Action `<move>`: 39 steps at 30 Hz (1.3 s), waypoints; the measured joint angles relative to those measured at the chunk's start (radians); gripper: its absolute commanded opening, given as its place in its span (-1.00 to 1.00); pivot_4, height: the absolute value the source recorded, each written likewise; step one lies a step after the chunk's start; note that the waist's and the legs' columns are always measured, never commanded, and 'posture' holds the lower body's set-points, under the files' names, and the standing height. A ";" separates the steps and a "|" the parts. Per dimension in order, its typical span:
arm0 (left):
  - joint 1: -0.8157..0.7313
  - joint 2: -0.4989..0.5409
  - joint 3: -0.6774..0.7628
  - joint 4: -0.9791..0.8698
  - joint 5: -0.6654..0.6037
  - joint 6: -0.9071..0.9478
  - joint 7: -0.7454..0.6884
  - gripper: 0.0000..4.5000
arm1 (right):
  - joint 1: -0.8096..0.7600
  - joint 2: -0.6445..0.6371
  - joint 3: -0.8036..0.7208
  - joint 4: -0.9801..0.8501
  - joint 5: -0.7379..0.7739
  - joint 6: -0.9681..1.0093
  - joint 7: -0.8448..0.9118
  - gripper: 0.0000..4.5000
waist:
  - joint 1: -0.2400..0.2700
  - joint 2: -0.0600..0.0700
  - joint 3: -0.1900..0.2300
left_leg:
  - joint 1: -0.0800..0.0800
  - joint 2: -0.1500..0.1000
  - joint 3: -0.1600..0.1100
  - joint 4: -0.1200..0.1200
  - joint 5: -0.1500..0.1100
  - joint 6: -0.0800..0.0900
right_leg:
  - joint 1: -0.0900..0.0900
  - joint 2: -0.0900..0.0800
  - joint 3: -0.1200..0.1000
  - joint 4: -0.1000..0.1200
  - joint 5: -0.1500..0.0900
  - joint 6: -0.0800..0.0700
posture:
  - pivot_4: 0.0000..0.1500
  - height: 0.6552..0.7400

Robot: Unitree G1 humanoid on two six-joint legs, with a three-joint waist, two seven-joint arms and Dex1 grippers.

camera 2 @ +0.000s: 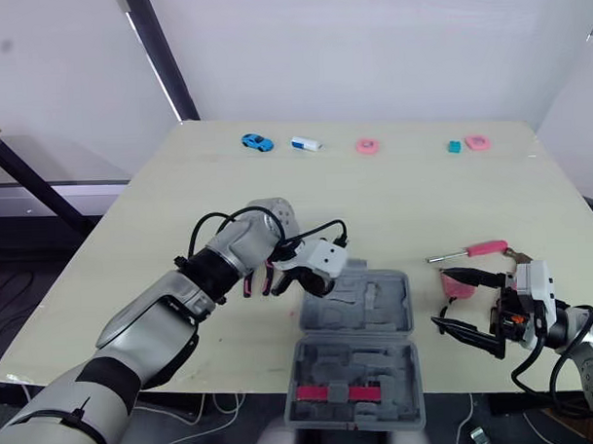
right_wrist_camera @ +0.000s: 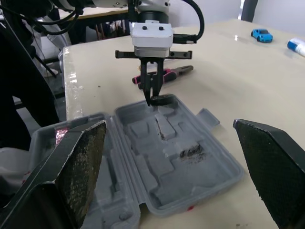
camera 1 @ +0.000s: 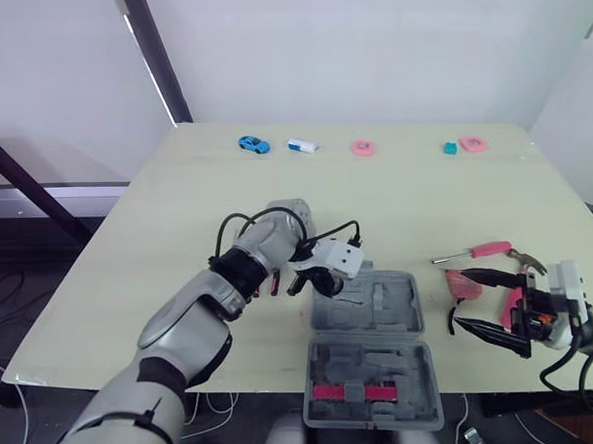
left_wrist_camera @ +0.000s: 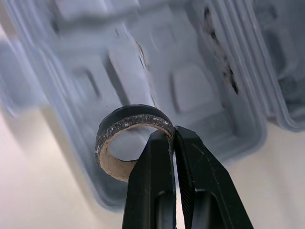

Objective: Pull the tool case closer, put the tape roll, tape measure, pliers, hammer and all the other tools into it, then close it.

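The left end effector (left_wrist_camera: 174, 138) is clamped on the tape roll (left_wrist_camera: 133, 111), hole roughly upward, over the far left corner of the open tool case (camera 1: 392, 301) (hinge running left-right). The right end effector (camera 1: 460, 297) is spread wide above the pale table (camera 1: 180, 236); a white wall (camera 1: 368, 44) stands behind.

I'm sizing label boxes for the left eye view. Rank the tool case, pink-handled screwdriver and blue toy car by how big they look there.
1. tool case, lying open, by far the largest.
2. pink-handled screwdriver.
3. blue toy car, smallest; it sits at the far edge of the table, so distance shrinks it.
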 measured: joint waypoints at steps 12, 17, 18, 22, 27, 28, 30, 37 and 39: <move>-0.005 -0.047 0.026 0.121 -0.031 0.001 0.002 -0.98 | -0.006 -0.011 0.000 -0.004 0.017 0.017 0.008 1.00 | 0.003 0.000 0.000 | 0.000 0.000 0.001 0.000 0.000 0.000 | 0.000 0.000 0.000 0.000 0.000 0.000 | 1.00 1.00; -0.036 -0.061 0.028 0.185 -0.026 -0.034 0.007 -0.98 | -0.001 -0.011 0.000 -0.018 0.017 0.017 0.001 1.00 | 0.002 0.000 0.000 | 0.000 0.000 0.001 0.000 0.000 0.000 | 0.000 0.000 0.000 0.000 0.000 0.000 | 1.00 1.00; -0.043 -0.065 0.029 0.207 -0.024 -0.045 0.009 -0.98 | 0.008 -0.011 -0.001 -0.026 0.018 0.017 -0.002 1.00 | 0.003 0.000 0.000 | 0.000 0.000 0.001 0.000 0.000 0.000 | 0.000 0.000 0.000 0.000 0.000 0.000 | 1.00 1.00; -0.069 -0.081 0.029 0.299 -0.012 -0.098 0.024 -0.98 | 0.031 -0.011 -0.007 -0.033 0.021 0.017 -0.010 1.00 | 0.003 0.000 0.000 | 0.000 0.000 0.001 0.000 0.000 0.000 | 0.000 0.000 0.000 0.000 0.000 0.000 | 1.00 1.00; -0.093 -0.107 0.029 0.380 0.009 -0.145 0.031 -0.98 | 0.036 -0.011 -0.014 -0.045 0.022 0.016 -0.020 1.00 | 0.001 0.000 0.000 | 0.000 0.000 0.001 0.000 0.000 0.000 | 0.000 0.000 0.000 0.000 0.000 0.000 | 1.00 1.00; -0.098 -0.114 0.030 0.405 0.016 -0.161 0.040 -0.98 | 0.036 -0.011 -0.016 -0.046 0.022 0.016 -0.022 1.00 | 0.001 0.000 0.000 | 0.000 0.000 0.001 0.000 0.000 0.000 | 0.000 0.000 0.000 0.000 0.000 0.000 | 1.00 1.00; -0.104 -0.120 0.032 0.428 0.022 -0.180 0.047 -0.98 | 0.037 -0.011 -0.016 -0.046 0.022 0.016 -0.024 1.00 | 0.001 0.000 0.000 | 0.000 0.000 0.001 0.000 0.000 0.000 | 0.000 0.000 0.000 0.000 0.000 0.000 | 1.00 1.00; -0.110 -0.127 0.050 0.455 0.042 -0.228 0.048 -0.98 | 0.039 -0.007 -0.016 -0.046 0.022 0.014 -0.026 1.00 | 0.001 0.000 0.000 | 0.000 0.000 0.001 0.000 0.000 0.000 | 0.000 0.000 0.000 0.000 0.000 0.000 | 1.00 1.00; -0.110 -0.128 0.051 0.457 0.046 -0.234 0.048 -0.98 | 0.038 -0.007 -0.016 -0.046 0.022 0.014 -0.026 1.00 | 0.001 0.000 0.000 | 0.000 0.000 0.001 0.000 0.000 0.000 | 0.000 0.000 0.000 0.000 0.000 0.000 | 1.00 1.00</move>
